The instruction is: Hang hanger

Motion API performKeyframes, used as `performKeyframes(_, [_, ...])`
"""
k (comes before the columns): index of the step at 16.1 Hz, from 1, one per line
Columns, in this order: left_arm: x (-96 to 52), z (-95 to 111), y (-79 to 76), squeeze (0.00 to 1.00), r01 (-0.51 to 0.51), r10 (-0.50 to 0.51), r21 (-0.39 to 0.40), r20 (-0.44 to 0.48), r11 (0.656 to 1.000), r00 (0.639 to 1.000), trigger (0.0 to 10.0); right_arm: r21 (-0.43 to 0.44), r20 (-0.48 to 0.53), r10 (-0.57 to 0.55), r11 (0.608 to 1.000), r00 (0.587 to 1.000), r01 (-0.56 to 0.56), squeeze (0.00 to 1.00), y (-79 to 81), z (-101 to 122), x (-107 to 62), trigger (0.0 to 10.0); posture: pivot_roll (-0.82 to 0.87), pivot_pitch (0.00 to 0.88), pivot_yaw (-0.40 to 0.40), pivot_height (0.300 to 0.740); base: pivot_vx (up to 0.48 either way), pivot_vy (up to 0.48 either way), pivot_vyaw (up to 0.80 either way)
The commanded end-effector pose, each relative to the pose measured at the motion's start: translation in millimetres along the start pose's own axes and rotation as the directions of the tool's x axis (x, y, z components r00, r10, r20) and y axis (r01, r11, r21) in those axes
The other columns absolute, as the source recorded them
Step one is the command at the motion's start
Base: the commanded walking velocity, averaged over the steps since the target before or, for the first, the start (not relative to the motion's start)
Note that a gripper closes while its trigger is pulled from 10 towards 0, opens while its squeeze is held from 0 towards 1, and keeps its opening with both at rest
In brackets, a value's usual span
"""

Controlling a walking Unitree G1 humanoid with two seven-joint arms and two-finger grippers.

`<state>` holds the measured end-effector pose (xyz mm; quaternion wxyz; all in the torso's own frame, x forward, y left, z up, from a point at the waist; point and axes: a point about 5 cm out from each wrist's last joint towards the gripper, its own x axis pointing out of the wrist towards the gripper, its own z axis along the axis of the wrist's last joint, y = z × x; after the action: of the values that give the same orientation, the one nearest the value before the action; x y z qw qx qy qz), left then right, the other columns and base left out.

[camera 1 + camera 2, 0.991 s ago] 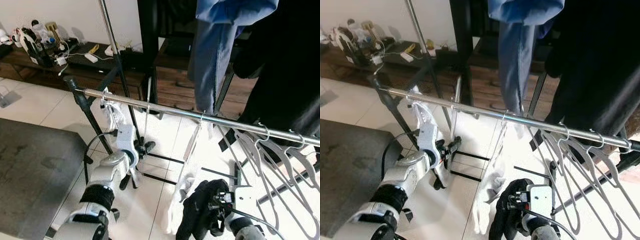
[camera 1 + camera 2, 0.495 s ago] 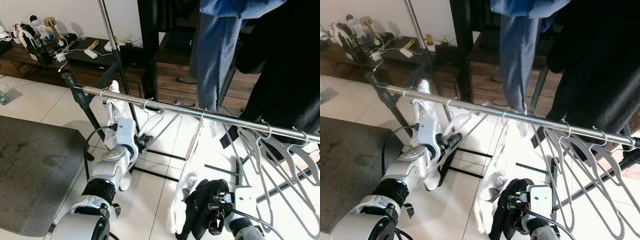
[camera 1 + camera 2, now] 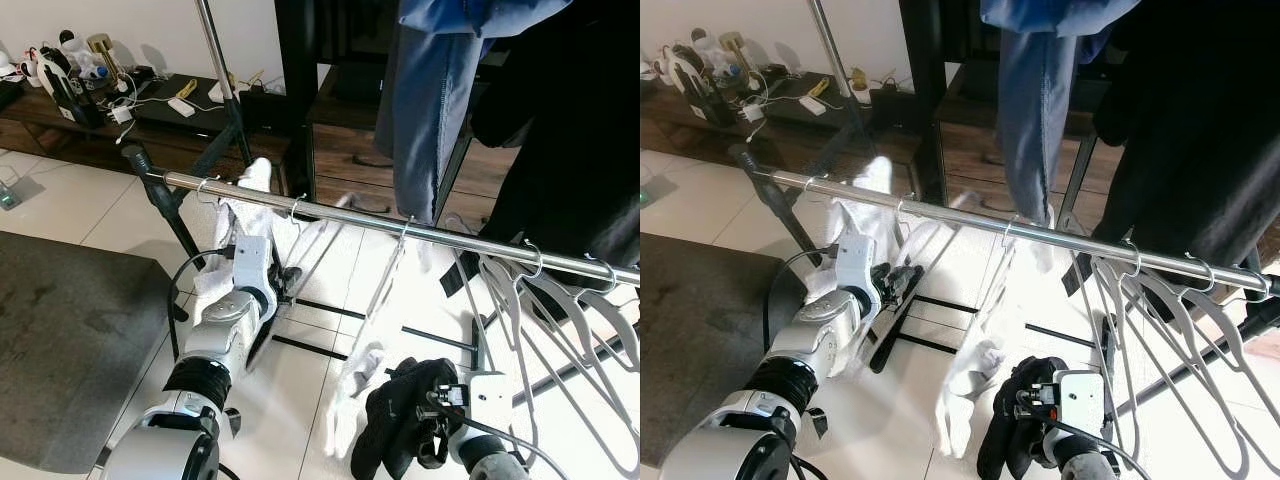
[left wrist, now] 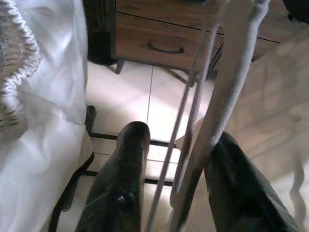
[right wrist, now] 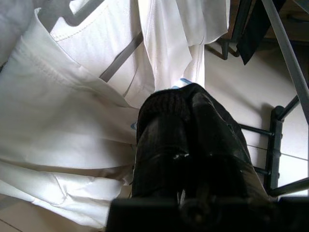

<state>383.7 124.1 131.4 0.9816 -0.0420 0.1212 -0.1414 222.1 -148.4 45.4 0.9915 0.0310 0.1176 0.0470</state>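
Observation:
A chrome rail (image 3: pixel 450 238) crosses in front of me. My left gripper (image 3: pixel 285 280) is just below it, open around a white hanger whose hook (image 3: pixel 293 207) sits at the rail. The white garment (image 3: pixel 235 215) on the next hanger to the left bunches up around the rail. In the left wrist view the hanger's bar (image 4: pixel 227 82) runs between the black fingers (image 4: pixel 120 193), against one of them. My right gripper (image 3: pixel 430 415) is low at the front, shut on a black cloth (image 5: pixel 188 125) that wraps its fingers. Another white garment (image 3: pixel 350 400) hangs beside it.
Empty white hangers (image 3: pixel 540 320) crowd the rail's right end. Jeans (image 3: pixel 430 110) and a black garment (image 3: pixel 570 130) hang behind. A grey cushion (image 3: pixel 70 330) is at the left. The rack's upright (image 3: pixel 225 90) and black base (image 3: pixel 320 345) stand on the tiled floor.
My left gripper has stayed at about the same height, and the white garment to its left has risen from below the rail to around it. The right gripper with the black cloth has stayed put.

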Motion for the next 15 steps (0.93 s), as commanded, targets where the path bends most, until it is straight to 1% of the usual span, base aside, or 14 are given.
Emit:
performKeyframes(1, [-0.9, -8.9, 1.7, 0.0, -0.004, 0.004, 0.006, -0.032, 1.0, 0.999, 0.0, 0.002, 0.005, -0.002, 1.0, 1.0, 0.002, 0.0, 0.8, 0.3, -2.1, 10.0, -0.08, 0.226, 0.018, 0.74, 0.0, 0.0, 0.0])
performKeyframes(7, [-2.4, -16.6, 6.6, 0.0, -0.032, 0.032, -0.005, -0.075, 0.999, 0.997, 0.0, 0.006, 0.005, -0.004, 1.0, 1.0, 0.004, 0.0, 0.7, 0.2, -1.6, 10.0, -0.08, 0.223, 0.018, 0.74, 0.0, 0.0, 0.0])
performKeyframes(11, [-4.2, -17.1, 11.2, 0.0, -0.051, 0.051, 0.006, -0.074, 0.999, 0.996, 0.0, 0.004, 0.005, -0.005, 1.0, 1.0, 0.005, 0.0, -0.1, 0.0, 1.5, 10.0, -0.08, 0.205, 0.017, 0.74, 0.0, 0.0, 0.0])
performKeyframes(12, [-5.7, -16.5, 13.8, 0.0, -0.066, 0.067, 0.022, -0.05, 0.998, 0.996, 0.0, 0.004, 0.006, -0.007, 1.0, 1.0, 0.007, 0.0, -0.4, 0.2, 2.7, 10.0, -0.08, 0.2, 0.016, 0.74, 0.0, 0.0, 0.0])
performKeyframes(14, [-8.0, -12.9, 13.0, 0.0, -0.061, 0.061, 0.046, 0.007, 0.997, 0.998, 0.0, 0.001, 0.007, -0.011, 1.0, 1.0, 0.011, 0.0, -2.1, 0.7, 6.2, 10.0, -0.08, 0.184, 0.013, 0.74, 0.0, 0.0, 0.0])
performKeyframes(15, [-11.0, -10.0, 11.5, 0.0, -0.059, 0.055, 0.069, 0.056, 0.996, 0.997, 0.0, -0.003, 0.007, -0.015, 1.0, 1.0, 0.015, 0.0, -3.7, 0.8, 8.5, 10.0, -0.08, 0.17, 0.011, 0.74, 0.0, 0.0, 0.0])
